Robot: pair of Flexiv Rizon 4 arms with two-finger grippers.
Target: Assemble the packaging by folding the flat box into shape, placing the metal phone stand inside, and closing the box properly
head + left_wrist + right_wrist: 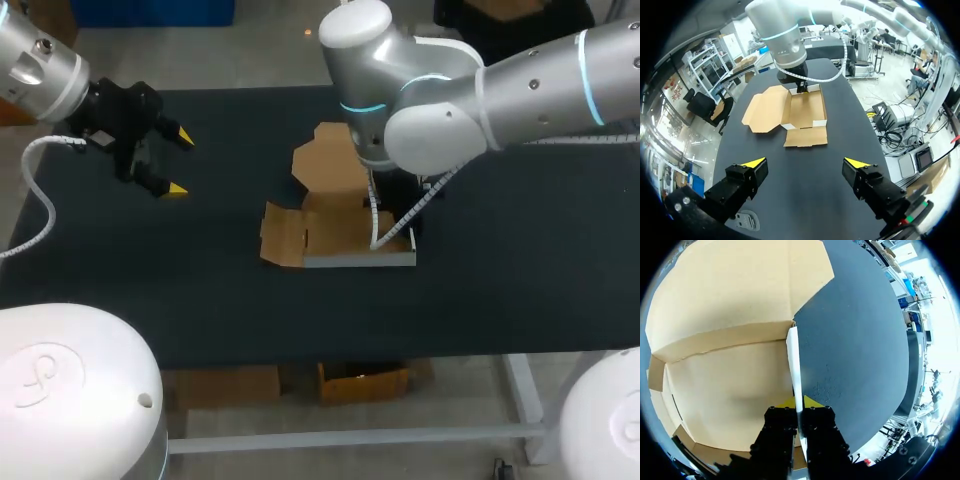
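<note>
A brown cardboard box (pixel 335 215) lies half folded in the middle of the table, with its lid panel (pixel 330 160) flat behind it and a side flap (pixel 282 235) spread to the left. In the left wrist view the box (pixel 802 112) is well ahead of my open left gripper (pixel 805 162). That gripper (pixel 180 162) hovers at the table's far left, with nothing between its fingers. My right gripper (pixel 799 402) is shut on the box's thin upright side wall (pixel 794 360), brown interior on one side and black table on the other. The right arm's wrist hides it in the head view.
The black table (pixel 520 280) stretches wide on both sides of the box. My right arm (pixel 450 100) crosses above the table's far right, and its white coiled cable (pixel 376 215) hangs over the box's interior.
</note>
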